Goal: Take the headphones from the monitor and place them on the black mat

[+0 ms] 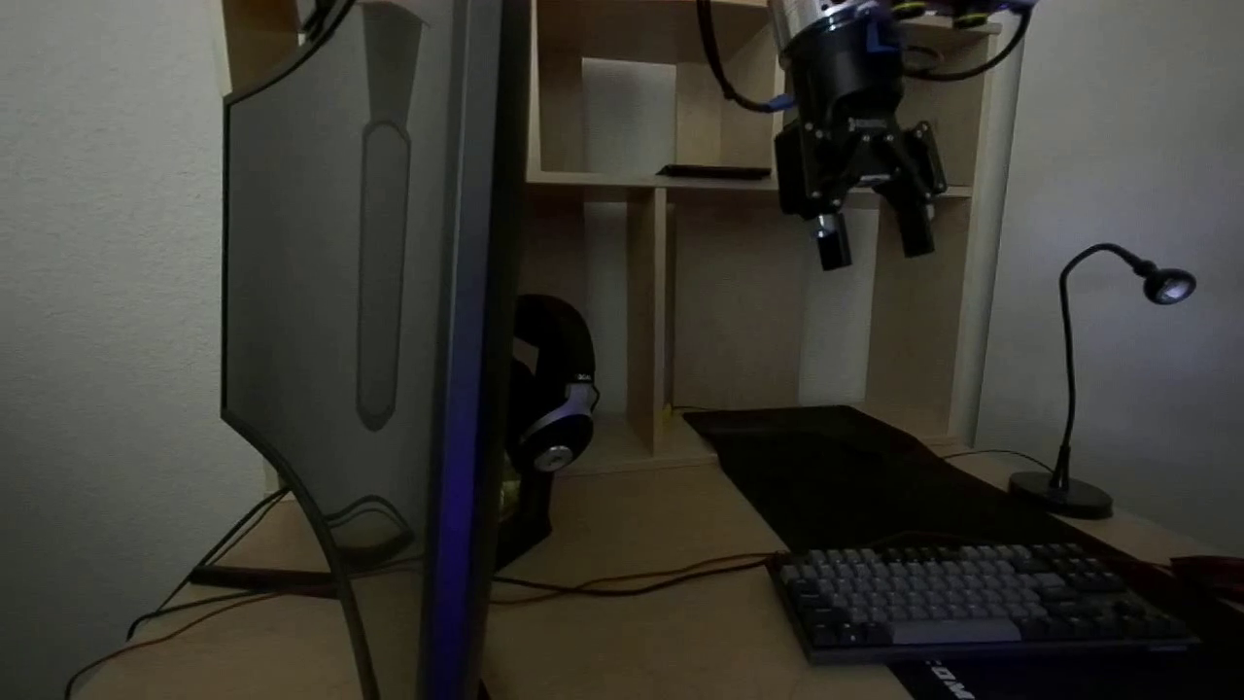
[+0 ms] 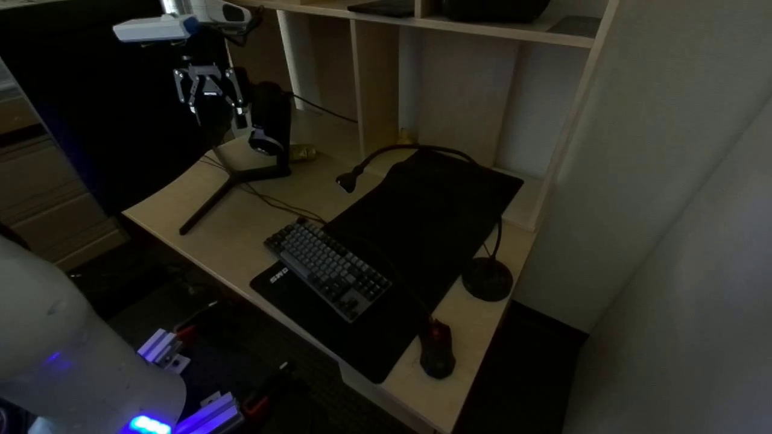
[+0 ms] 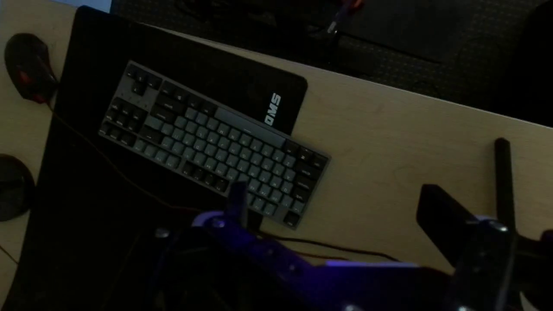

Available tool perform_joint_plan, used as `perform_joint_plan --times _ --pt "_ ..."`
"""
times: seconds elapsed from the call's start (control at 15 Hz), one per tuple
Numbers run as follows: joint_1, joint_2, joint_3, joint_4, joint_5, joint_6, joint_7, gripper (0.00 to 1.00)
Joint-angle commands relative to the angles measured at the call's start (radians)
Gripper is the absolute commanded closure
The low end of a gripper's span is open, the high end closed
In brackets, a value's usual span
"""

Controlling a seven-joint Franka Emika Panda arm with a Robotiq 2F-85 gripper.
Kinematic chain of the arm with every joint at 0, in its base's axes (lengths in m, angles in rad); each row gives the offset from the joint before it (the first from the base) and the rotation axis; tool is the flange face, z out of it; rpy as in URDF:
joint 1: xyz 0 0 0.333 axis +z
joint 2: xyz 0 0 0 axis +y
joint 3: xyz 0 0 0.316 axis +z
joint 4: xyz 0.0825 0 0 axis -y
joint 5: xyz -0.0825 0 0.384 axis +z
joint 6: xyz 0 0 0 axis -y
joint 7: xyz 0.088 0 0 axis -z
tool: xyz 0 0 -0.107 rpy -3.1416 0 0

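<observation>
The black headphones (image 1: 559, 428) with a silvery earcup face hang partly hidden behind the monitor (image 1: 292, 292) in an exterior view. The headphones (image 2: 271, 120) also show beside the monitor stand (image 2: 259, 175) in an exterior view; their black stand is visible. The black mat (image 1: 836, 476) lies on the desk and shows in both exterior views (image 2: 416, 211) and the wrist view (image 3: 95, 224). My gripper (image 1: 877, 249) is open and empty, high above the desk. In an exterior view the gripper (image 2: 217, 123) appears left of the headphones. The wrist view shows its spread fingers (image 3: 332, 190).
A keyboard (image 2: 329, 265) lies partly on the mat. A mouse (image 2: 436, 349) and a gooseneck lamp (image 2: 487, 279) stand at the mat's side. A wooden shelf (image 1: 661, 321) rises behind. Cables (image 1: 661, 578) cross the desk. A monitor stand leg (image 3: 503, 181) shows in the wrist view.
</observation>
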Motion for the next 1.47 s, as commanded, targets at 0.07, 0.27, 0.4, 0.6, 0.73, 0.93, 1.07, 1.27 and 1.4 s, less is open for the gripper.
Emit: perform_joint_plan --times 0.07,0.27,0.4,0.6,0.73,0.93,1.07,1.27,1.4 --pt "-0.010 0.040 0.011 0.023 -0.034 -0.055 0.052 0.00" --pt "0.013 0.171 -0.004 0.108 0.044 0.089 -0.044 0.00" --pt "0.015 0.272 0.007 0.214 0.055 0.167 -0.034 0.00" --pt "0.031 0.405 0.008 0.393 0.122 0.216 -0.117 0.00" --pt "0.031 0.350 0.006 0.323 0.102 0.220 -0.084 0.00" --pt "0.032 0.383 0.006 0.359 0.106 0.214 -0.086 0.00" --pt "0.041 0.459 0.014 0.387 0.087 0.161 -0.107 0.00" --pt "0.066 0.545 0.042 0.402 0.135 0.276 -0.168 0.00" --pt "0.081 0.599 0.060 0.425 0.154 0.379 -0.175 0.00"
